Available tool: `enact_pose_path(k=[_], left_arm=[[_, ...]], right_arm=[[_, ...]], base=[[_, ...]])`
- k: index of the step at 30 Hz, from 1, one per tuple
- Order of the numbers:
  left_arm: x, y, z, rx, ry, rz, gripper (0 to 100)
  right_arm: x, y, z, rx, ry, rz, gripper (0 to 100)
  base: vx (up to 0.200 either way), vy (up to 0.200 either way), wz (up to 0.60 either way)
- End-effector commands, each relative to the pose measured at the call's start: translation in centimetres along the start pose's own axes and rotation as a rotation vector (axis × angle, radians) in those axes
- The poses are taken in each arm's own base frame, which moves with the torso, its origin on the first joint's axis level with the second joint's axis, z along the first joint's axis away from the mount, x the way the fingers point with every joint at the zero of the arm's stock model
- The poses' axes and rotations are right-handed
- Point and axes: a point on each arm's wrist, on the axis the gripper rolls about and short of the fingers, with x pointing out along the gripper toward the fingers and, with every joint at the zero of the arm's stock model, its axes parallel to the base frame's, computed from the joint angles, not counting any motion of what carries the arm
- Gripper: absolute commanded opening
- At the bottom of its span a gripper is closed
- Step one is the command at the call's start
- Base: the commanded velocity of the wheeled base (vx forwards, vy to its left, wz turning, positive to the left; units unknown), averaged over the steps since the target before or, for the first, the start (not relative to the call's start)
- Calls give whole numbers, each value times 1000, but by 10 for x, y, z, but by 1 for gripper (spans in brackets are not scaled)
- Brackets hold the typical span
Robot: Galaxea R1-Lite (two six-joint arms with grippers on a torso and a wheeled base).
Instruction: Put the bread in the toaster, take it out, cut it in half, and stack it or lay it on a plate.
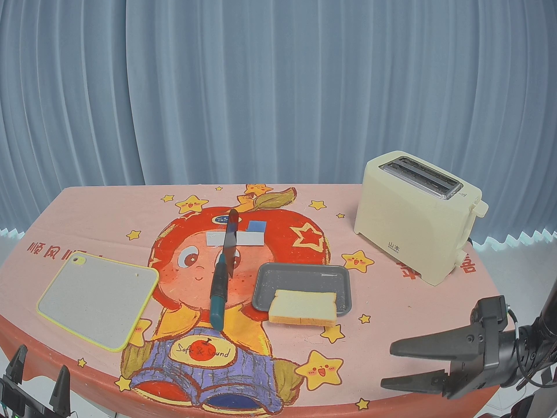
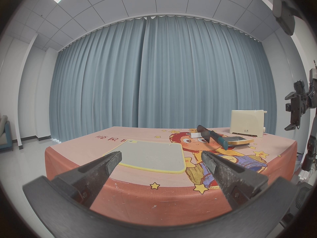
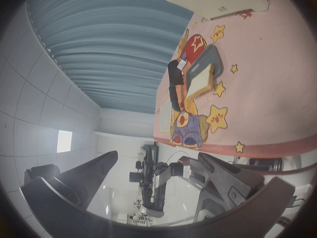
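A slice of bread [image 1: 303, 307] lies on the near edge of a dark grey tray [image 1: 301, 277] at the table's middle. In the right wrist view the bread [image 3: 200, 82] leans on the tray [image 3: 205, 58]. The cream toaster [image 1: 419, 212] stands at the far right with empty slots. A knife [image 1: 223, 271] with a teal handle rests tilted on a small block. My right gripper [image 1: 387, 366] hangs open past the table's near right corner. My left gripper [image 1: 38, 371] sits open below the near left corner, in front of the cutting board [image 1: 96, 298].
The cutting board [image 2: 153, 155] is grey with a yellow-green rim and lies at the near left. A white and blue block [image 1: 243, 234] props up the knife blade. A cartoon tablecloth [image 1: 98, 216] covers the table, and a blue curtain hangs behind.
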Motion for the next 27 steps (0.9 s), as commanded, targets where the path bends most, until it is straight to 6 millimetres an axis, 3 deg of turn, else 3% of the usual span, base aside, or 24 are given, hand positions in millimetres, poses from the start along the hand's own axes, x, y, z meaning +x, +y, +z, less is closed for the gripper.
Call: enact_pose_path(k=[1, 19, 27], left_arm=[[1, 0, -5, 0, 19, 1, 100], [1, 0, -5, 0, 19, 1, 100], [1, 0, -5, 0, 19, 1, 100]], right_arm=[[9, -6, 3, 13, -14, -32, 100], [16, -10, 16, 74, -68, -62, 100], [31, -23, 21, 128, -61, -123, 100]], base=[[0, 0, 0], [0, 0, 0], [0, 0, 0]])
